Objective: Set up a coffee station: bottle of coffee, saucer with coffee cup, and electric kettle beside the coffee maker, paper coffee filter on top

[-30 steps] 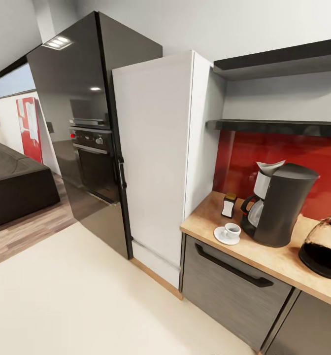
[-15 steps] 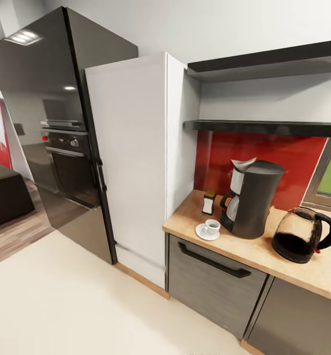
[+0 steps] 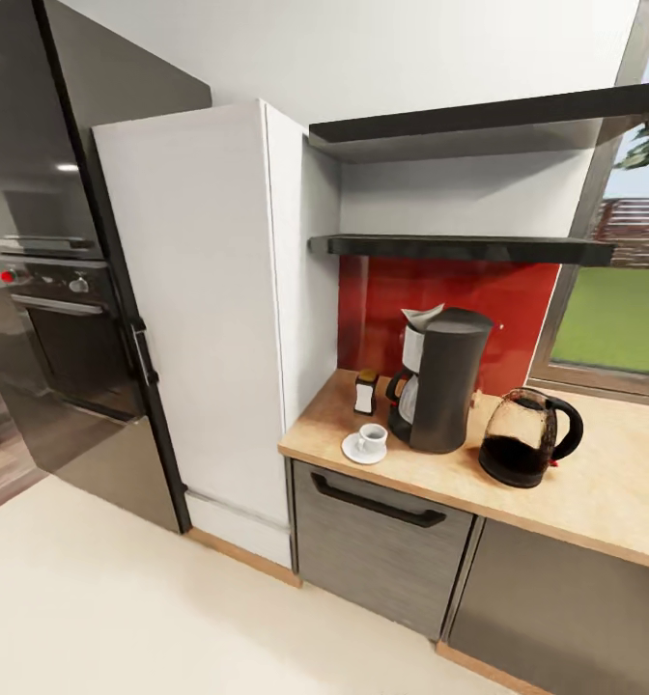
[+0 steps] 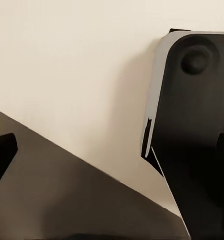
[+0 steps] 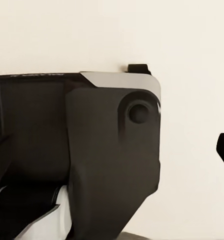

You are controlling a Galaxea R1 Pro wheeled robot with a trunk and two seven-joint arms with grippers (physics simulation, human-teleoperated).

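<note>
On the wooden countertop (image 3: 595, 502) stands the dark coffee maker (image 3: 445, 381), with a white paper coffee filter (image 3: 420, 317) sticking up at its top. Just to its left is the small bottle of coffee (image 3: 365, 393) by the red backsplash. In front of that bottle lies the white saucer (image 3: 353, 454), and the white coffee cup (image 3: 372, 438) sits on it. The glass electric kettle (image 3: 522, 439) with a black handle stands to the coffee maker's right. In the wrist views my left gripper (image 4: 112, 150) and right gripper (image 5: 112, 155) hang open over the pale floor, holding nothing.
A tall white cabinet (image 3: 209, 319) and a black fridge-like unit with an oven (image 3: 54, 309) stand left of the counter. Two dark shelves (image 3: 460, 246) hang above it. A drawer with a black handle (image 3: 378, 502) is below. A window (image 3: 624, 290) is at right.
The head camera has swung to the right, so the whole picture shifted left. The kettle came fully into view, and the window partly. The things on the counter kept their places.
</note>
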